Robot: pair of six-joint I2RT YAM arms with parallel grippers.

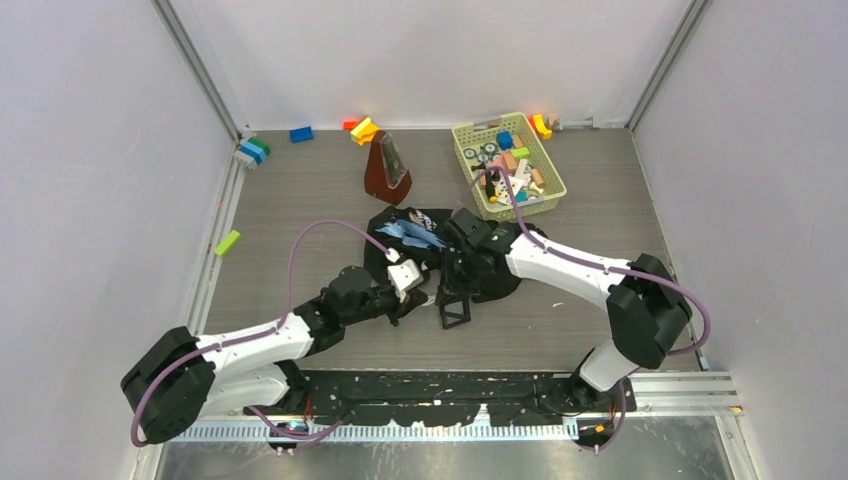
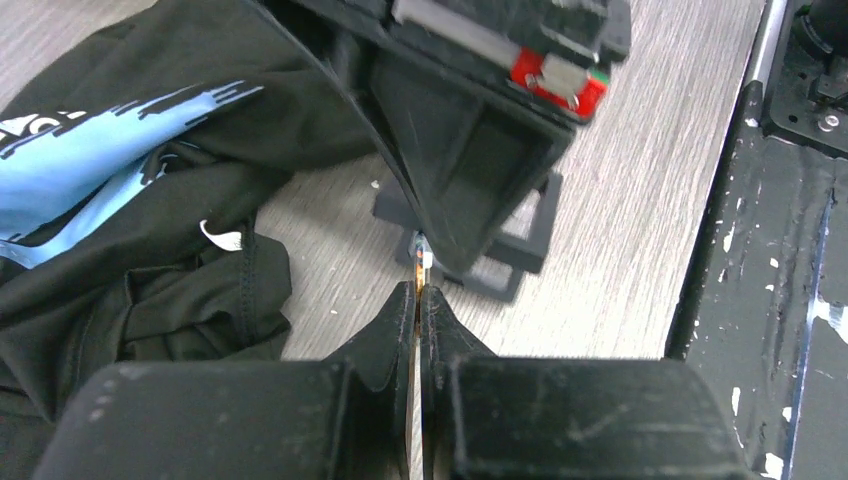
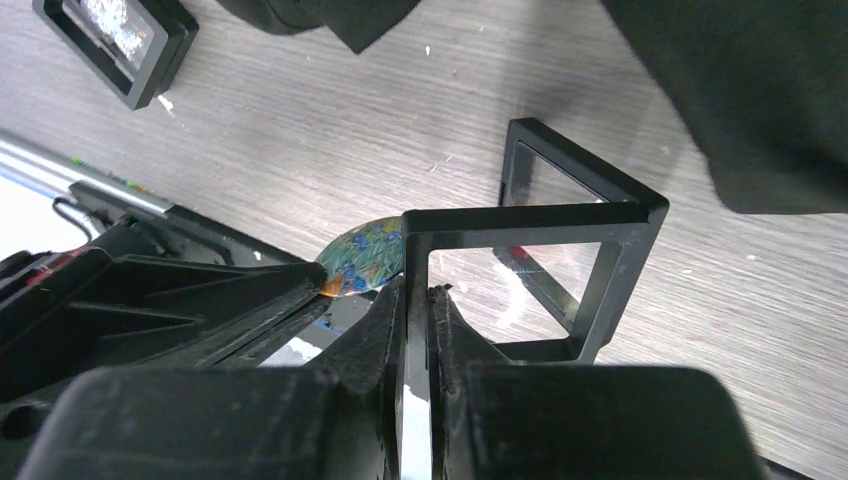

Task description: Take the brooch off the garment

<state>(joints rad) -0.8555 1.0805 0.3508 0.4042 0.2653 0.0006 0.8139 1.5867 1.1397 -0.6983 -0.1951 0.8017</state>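
Grey wood-grain bench point(image 1: 300, 180) carries the black garment point(image 1: 420, 222) at centre frame. Just below it, the left fingers point(image 2: 385, 335) pinch the brooch point(image 3: 362, 258) by its edge, apparently clear of the cloth, beside a black frame point(image 3: 530, 215) clamped in the right fingers point(image 3: 385, 330). A firm pinch and slow travel should avoid knocking the frame.

Brooch point(image 3: 362, 258) half hidden behind frame point(image 3: 530, 214); garment point(image 2: 150, 300) cut by right edge.
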